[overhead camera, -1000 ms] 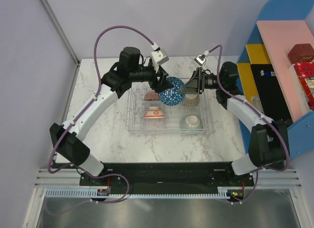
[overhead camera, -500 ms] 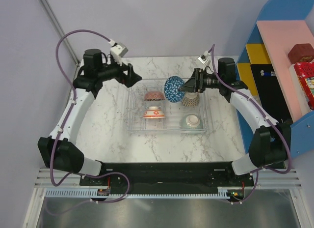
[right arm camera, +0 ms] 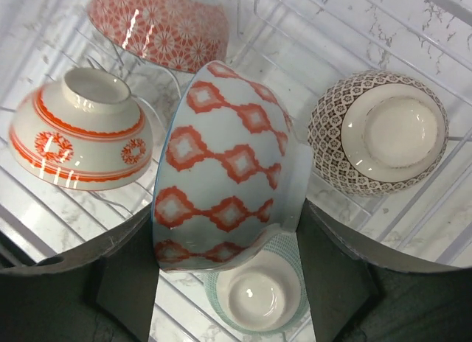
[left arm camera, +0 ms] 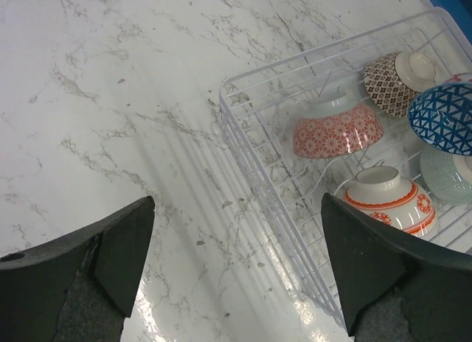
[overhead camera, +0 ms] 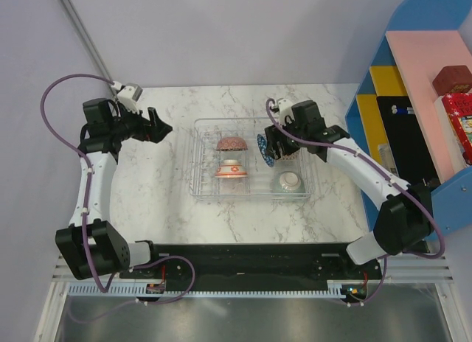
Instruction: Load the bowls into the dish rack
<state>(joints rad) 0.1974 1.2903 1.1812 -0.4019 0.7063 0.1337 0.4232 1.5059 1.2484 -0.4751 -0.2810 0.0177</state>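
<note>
Black right gripper (overhead camera: 271,146) clamps blue bowl (overhead camera: 262,149), tipped on edge, mid-rack (overhead camera: 200,186). Around it in rack: red bowl (overhead camera: 231,144), red-white bowl (overhead camera: 231,168), lattice bowl (left arm camera: 391,82), green bowl (overhead camera: 288,181). Left gripper (overhead camera: 158,128) spread wide, holding nothing, over table (overhead camera: 169,209) left of rack.

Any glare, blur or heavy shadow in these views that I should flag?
Left wrist: a bright glare patch on the marble table, and its fingers are dark and soft. Right wrist: sharp, small highlights on the red patterned bowl. Top external: evenly lit, the dish rack small but clear.
</note>
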